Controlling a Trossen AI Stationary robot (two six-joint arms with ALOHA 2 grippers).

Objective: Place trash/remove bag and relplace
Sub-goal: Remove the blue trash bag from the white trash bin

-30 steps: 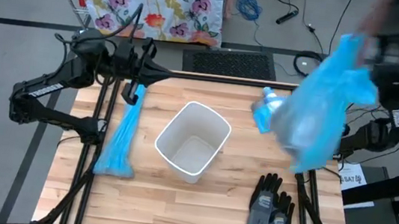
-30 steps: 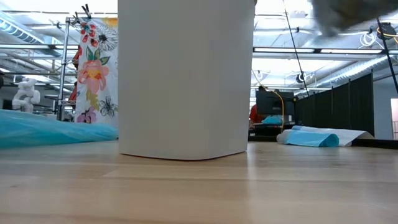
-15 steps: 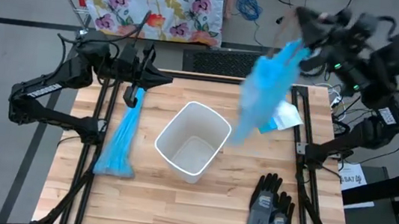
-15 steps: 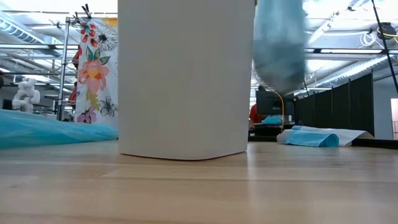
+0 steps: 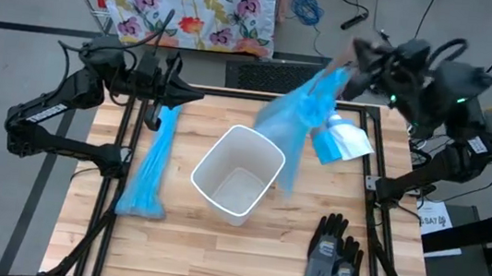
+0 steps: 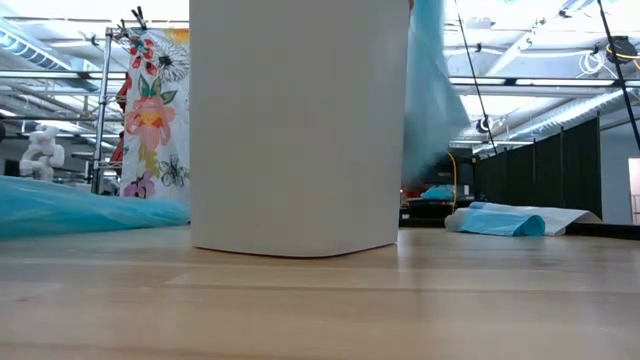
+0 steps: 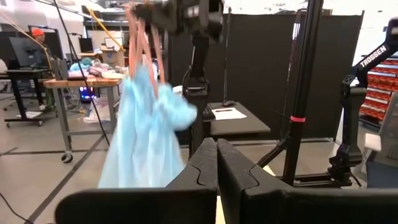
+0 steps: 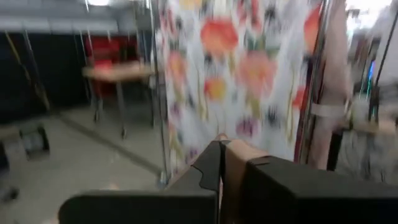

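My right gripper [image 5: 355, 61] is raised over the table's far right corner and is shut on a full light-blue bag [image 5: 292, 123]. The bag hangs beside the far right rim of the white bin [image 5: 237, 174], and the low view shows the bag [image 6: 430, 90] behind the bin [image 6: 300, 125]. My left gripper [image 5: 177, 95] is shut and holds nothing; it hovers at the far left, by the far end of a flat blue bag [image 5: 152, 164] lying on the table. No loose scraps show on the table. My right gripper pinches the bag's pink ties [image 7: 140, 38] at its top, between the two fingers [image 8: 211, 163]. The bag is lifted clear and hangs below them, bunched at the neck, swinging out toward the bin.
A pair of grey-black gloves [image 5: 335, 252] lies at the near right. A blue-and-white packet [image 5: 340, 141] lies at the far right, under the hanging bag, and the low view shows the packet [image 6: 505, 222] too. Black frame rails run along both table sides. A floral cloth [image 5: 187, 1] hangs beyond the far edge.
My right arm has swung down from beyond the table's far right corner, leftward and toward the near side, carrying the bag. The bag has swept from over the right side to beside the bin's far right rim and still swings, blurred.
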